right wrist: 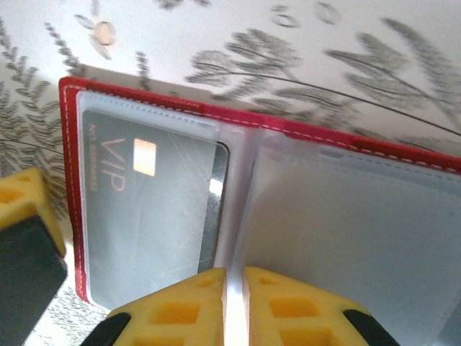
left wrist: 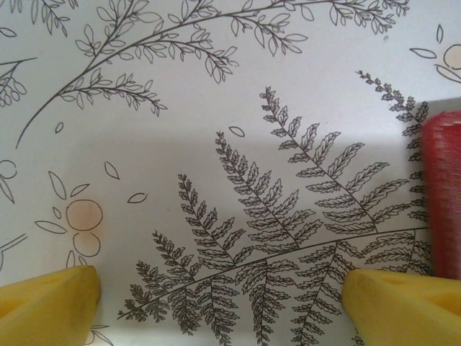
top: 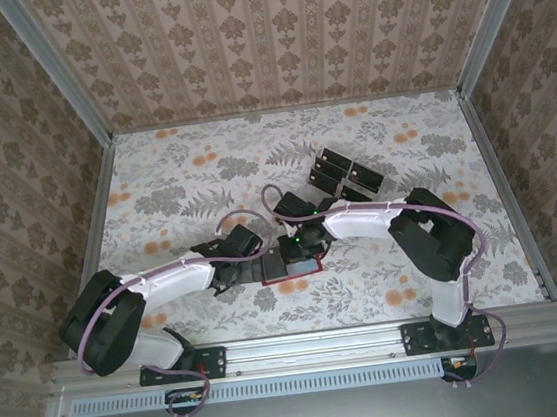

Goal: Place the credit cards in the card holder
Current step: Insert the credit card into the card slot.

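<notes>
The card holder (top: pixel 292 279), a red wallet, lies open on the flowered cloth between my two arms. Its clear sleeves (right wrist: pixel 346 216) face up, and a dark credit card (right wrist: pixel 144 216) marked VIP sits inside the left sleeve. My right gripper (right wrist: pixel 235 306) hangs over the wallet's middle fold, its yellow fingers almost together on a thin upright clear sleeve leaf. My left gripper (left wrist: pixel 220 306) stands wide open over bare cloth, just left of the wallet's red edge (left wrist: pixel 441 194). Several more black credit cards (top: pixel 340 174) stand at the back.
The spare cards rest in black holders (top: pixel 328 185) behind the right arm. A yellow and black finger of the left gripper (right wrist: pixel 25 231) stands close to the wallet's left edge. Patterned walls close in the table on three sides.
</notes>
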`<action>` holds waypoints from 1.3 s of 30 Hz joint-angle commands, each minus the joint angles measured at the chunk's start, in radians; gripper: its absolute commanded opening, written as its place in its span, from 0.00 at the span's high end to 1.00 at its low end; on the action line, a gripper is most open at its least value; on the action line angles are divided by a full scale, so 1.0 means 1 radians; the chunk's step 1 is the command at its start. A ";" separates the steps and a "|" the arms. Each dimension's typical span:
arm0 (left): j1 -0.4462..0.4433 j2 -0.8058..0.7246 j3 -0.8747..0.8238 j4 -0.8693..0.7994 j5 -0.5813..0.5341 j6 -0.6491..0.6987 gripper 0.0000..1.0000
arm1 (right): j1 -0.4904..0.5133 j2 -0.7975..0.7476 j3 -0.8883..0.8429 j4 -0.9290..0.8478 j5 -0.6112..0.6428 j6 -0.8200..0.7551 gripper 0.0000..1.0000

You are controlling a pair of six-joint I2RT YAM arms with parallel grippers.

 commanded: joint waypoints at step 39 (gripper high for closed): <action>0.013 0.110 0.068 0.060 0.029 0.026 0.00 | -0.021 -0.046 -0.055 0.050 -0.011 0.024 0.93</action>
